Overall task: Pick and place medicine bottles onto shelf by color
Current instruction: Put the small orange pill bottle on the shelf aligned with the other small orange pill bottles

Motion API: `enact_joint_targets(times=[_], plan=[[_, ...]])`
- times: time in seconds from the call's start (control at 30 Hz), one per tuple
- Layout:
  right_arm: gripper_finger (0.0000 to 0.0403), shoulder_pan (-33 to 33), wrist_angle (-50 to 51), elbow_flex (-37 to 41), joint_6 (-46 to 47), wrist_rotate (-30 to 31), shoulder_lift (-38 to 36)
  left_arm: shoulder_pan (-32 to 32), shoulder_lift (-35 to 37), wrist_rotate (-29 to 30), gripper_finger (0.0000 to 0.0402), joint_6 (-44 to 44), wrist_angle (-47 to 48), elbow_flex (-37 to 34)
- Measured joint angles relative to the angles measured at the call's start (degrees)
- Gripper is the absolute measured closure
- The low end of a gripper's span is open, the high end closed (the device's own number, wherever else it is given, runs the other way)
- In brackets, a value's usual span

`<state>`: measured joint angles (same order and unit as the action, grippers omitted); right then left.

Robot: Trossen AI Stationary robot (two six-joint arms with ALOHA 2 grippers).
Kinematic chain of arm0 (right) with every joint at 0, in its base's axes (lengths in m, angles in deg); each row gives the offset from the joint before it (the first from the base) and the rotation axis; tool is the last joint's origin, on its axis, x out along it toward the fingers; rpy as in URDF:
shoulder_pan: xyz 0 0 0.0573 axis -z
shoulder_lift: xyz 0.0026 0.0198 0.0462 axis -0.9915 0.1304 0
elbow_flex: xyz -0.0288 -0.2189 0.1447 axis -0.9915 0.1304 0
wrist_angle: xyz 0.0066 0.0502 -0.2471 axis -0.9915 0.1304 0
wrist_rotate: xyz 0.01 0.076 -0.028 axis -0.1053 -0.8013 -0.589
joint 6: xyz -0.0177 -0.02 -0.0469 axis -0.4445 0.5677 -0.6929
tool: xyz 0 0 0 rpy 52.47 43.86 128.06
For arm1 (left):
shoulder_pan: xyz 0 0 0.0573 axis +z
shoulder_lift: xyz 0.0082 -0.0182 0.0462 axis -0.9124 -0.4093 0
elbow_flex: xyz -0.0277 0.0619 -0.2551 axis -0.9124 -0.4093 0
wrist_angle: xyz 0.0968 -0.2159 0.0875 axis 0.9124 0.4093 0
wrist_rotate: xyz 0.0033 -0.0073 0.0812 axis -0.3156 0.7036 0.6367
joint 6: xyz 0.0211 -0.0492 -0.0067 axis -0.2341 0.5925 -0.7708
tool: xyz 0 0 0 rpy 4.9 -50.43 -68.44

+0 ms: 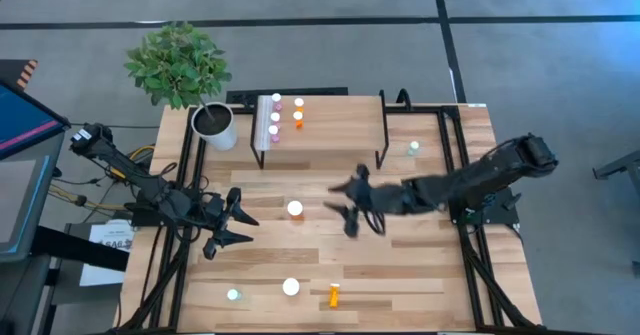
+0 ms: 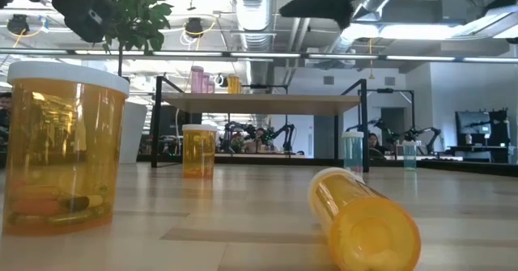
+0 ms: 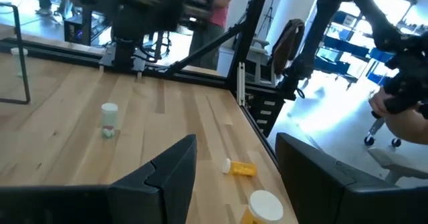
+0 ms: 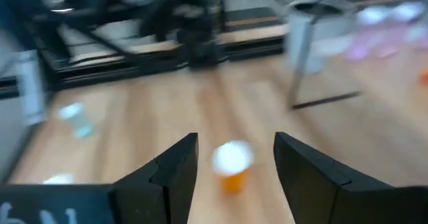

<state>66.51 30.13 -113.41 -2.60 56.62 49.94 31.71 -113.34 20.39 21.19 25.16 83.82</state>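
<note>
Two grippers w/ jaws apart, nothing held. We judge the step as reaching for the upright orange bottle w/ wide white cap (image 1: 295, 210) mid-table: centre the right gripper (image 1: 352, 207) on it, come in level, close below the cap so it doesn't tip. Right arm stretches across the table, fingers aimed at that bottle. Left gripper (image 1: 232, 225) waits near the left edge. Small wood-topped black-legged shelf (image 1: 340, 125) stands at the far side w/ pink & orange bottles (image 1: 298, 118) along one end

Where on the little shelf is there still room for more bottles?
The small light-wood shelf is bare over most of its top, from the middle across to the black metal leg on its right. It is crowded only at its left end, where the tiny pink bottles and orange bottles stand in rows.
</note>
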Motion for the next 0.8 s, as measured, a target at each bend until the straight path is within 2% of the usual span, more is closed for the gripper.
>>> enact_joint_targets(times=[0.27,0.5,0.6,0.8], plan=[[0.0184,-13.76,-1.34,2.19,15.62,-0.08,5.71,-0.02,-0.02,1.29,0.021,0.0,-1.45,0.0],[0.0184,-19.71,0.62,-3.71,34.2,-2.04,11.71,-0.02,-1.64,4.44,0.021,0.48,-1.6,0.0],[0.0184,-20.71,6.32,-9.84,39.64,-5.38,14.67,-0.02,-3.02,4.44,0.021,0.92,-1.66,0.0],[0.0184,-21.12,30.35,-26.7,50.9,-12.42,24.0,-0.02,-3.43,4.11,0.021,2.26,-1.73,0.0]])
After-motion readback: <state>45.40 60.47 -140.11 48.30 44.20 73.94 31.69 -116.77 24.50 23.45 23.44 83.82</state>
